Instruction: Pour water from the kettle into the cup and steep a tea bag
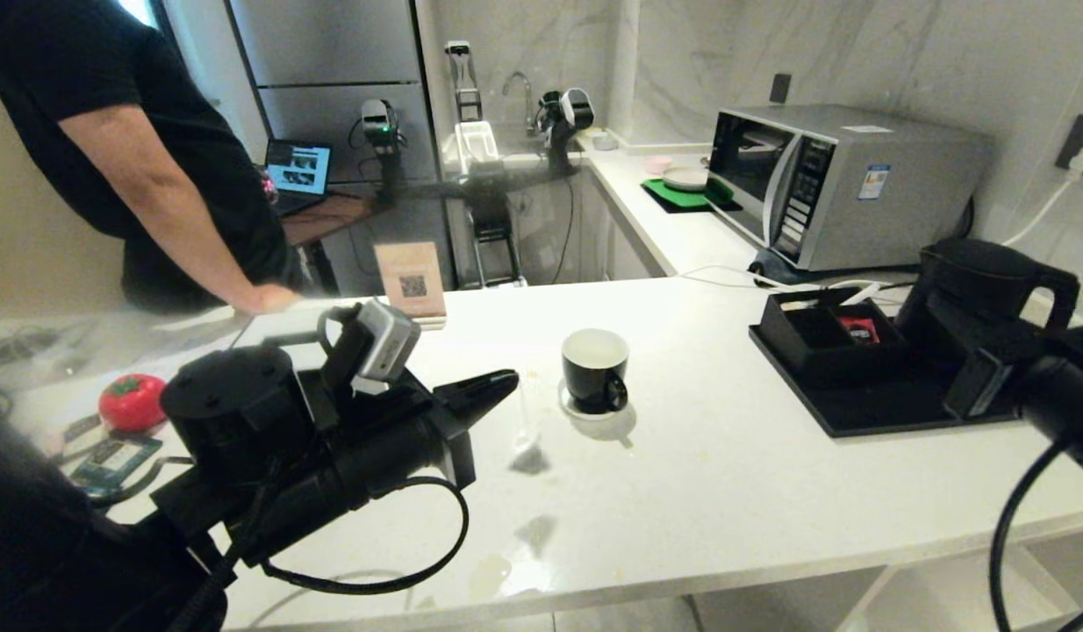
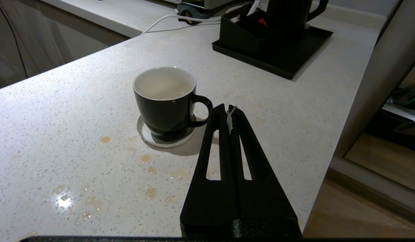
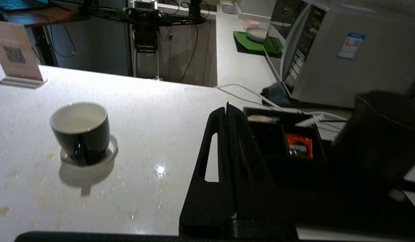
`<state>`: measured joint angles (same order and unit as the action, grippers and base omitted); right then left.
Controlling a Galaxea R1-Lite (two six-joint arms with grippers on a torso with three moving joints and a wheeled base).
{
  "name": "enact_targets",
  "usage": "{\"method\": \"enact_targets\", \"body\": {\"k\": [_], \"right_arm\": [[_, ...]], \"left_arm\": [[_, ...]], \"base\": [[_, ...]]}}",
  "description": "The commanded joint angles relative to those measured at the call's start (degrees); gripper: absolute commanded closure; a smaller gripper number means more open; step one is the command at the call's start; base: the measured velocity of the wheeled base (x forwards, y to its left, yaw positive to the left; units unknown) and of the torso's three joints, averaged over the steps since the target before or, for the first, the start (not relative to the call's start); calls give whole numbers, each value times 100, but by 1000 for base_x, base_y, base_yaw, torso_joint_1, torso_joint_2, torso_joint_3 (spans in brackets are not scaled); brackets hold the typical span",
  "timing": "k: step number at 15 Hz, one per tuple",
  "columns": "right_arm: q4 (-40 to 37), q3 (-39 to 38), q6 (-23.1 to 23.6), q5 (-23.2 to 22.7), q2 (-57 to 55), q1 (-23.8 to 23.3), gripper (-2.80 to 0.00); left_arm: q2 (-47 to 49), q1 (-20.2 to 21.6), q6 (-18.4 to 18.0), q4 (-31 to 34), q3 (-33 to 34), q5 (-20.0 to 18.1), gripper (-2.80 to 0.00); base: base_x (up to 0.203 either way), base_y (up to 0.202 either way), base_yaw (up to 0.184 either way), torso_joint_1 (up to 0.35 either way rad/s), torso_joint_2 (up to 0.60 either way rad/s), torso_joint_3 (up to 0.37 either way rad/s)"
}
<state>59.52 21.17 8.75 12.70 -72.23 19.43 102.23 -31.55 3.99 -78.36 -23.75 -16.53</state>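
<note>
**Tea bag held up, ready to go into the cup**

White speckled counter (image 1: 726, 491) fills this kitchen corner, with a grey microwave oven (image 1: 849, 184) at the back and a person in a black shirt (image 1: 147, 149) leaning on the far side.

Near the middle sits the small shiny black cup with a white inside (image 1: 595, 369), on a little white coaster (image 1: 594, 411). It looks like it has water in it already. The tall dull black kettle with a big loop handle (image 1: 989, 290) stands on a flat black tray (image 1: 866, 404) at the right.

The left hand (image 2: 228, 109) hovers just beside the cup's handle. Its fingers are pressed together, pinching a thin white string. The small pale see-through tea bag (image 1: 524, 434) hangs below it, over the counter and not in the cup.

The right hand (image 3: 227, 107) is near the tray and kettle. Its fingers are pressed together with nothing between them.

So the pouring seems done, and the steeping step is in hand. Next, the left hand likely needs to shift over the cup's mouth and lower the bag gently into the water, keeping hold of the string.
</note>
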Motion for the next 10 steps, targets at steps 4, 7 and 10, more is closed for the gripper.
{"method": "enact_targets", "body": {"k": [4, 7, 10], "right_arm": [[-94, -1524, 357, 167, 1711, -992, 0], [-966, -1826, 498, 183, 2587, -1550, 0], [-2039, -1936, 634, 196, 3491, -1732, 0]], "left_arm": [[7, 8, 6, -47, 19, -7, 0], [7, 17, 6, -47, 19, 1, 0], [16, 26, 6, -47, 19, 1, 0]], "base": [[0, 0, 0, 0, 0, 0], [0, 0, 0, 0, 0, 0], [0, 0, 0, 0, 0, 0]]}}
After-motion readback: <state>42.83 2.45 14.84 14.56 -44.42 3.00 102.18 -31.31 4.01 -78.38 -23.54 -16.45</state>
